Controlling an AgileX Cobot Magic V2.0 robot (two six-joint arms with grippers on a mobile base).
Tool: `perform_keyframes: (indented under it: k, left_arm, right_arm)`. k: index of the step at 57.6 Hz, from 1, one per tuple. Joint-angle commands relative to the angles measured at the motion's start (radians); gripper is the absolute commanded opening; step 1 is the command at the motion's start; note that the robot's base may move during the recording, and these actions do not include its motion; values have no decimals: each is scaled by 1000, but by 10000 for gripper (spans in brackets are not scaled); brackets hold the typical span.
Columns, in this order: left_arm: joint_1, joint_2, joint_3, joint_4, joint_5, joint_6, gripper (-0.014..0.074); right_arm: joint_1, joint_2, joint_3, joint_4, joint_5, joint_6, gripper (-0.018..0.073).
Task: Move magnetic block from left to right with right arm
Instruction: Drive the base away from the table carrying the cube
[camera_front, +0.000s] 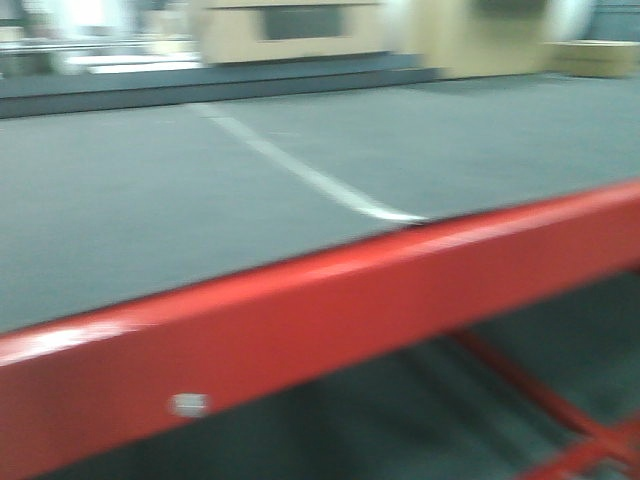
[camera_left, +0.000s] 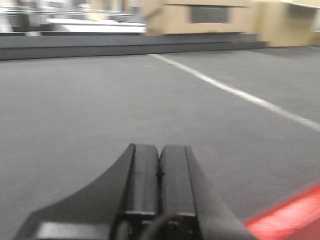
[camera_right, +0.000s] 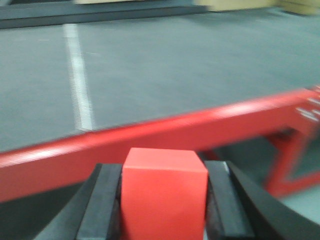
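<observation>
The right gripper (camera_right: 164, 202) is clamped on the magnetic block (camera_right: 164, 192): its black pads (camera_right: 102, 210) press against the red cube's two sides, open only as wide as the block. The block is held off the desk (camera_right: 175, 65), near the red edge rail (camera_right: 210, 127). The left gripper (camera_left: 160, 167) has its jaws pressed together, empty, above the grey surface beside a white line (camera_left: 235, 92).

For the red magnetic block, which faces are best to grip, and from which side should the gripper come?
Grip two opposite side faces of the magnetic block, as the right gripper does now: one finger flat on each, approaching from the wrist camera's side. The cube's flat, parallel faces suit the flat pads; top and front are free.
</observation>
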Motion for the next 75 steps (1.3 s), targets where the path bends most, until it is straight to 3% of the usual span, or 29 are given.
perform_keyframes:
  k: [1,75]
  left_arm:
    - [-2,-12,8,-5,-83,-6,-126]
    - [-2,-12,8,-5,-83,-6,-126]
  right_arm:
    - [-6,15,-25,-11,-83,-8,214]
    - [-6,15,-25,-11,-82,-8,214]
